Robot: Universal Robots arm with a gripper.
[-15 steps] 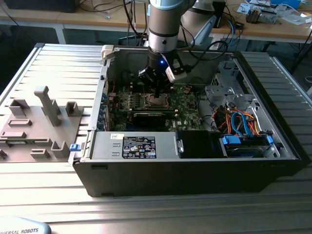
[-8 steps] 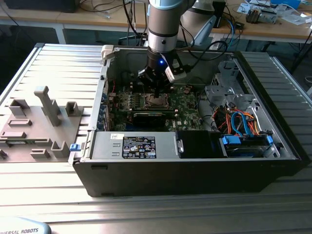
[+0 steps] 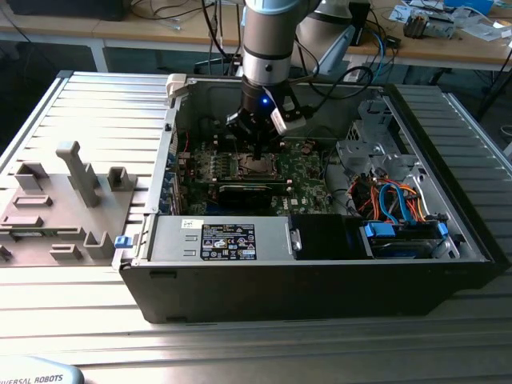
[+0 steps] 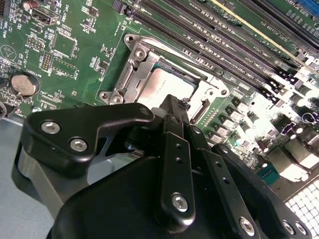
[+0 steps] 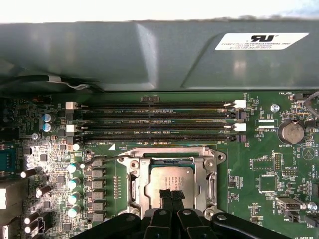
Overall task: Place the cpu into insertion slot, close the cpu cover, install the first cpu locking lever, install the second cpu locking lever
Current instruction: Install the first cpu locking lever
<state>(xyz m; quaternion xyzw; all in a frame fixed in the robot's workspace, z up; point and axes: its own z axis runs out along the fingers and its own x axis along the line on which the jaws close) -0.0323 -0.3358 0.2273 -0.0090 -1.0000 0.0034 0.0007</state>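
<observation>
In both wrist views the black gripper (image 5: 172,195) hides the near edge of the cpu (image 5: 169,181) and part of the cpu cover (image 5: 137,186). In the exterior view the socket area (image 3: 258,166) is small but visible. The motherboard (image 5: 259,169) runs past the picture's edges.

Memory slots (image 5: 154,119) and capacitors (image 5: 75,184) crowd the cpu cover (image 5: 172,172); above lies open.
</observation>
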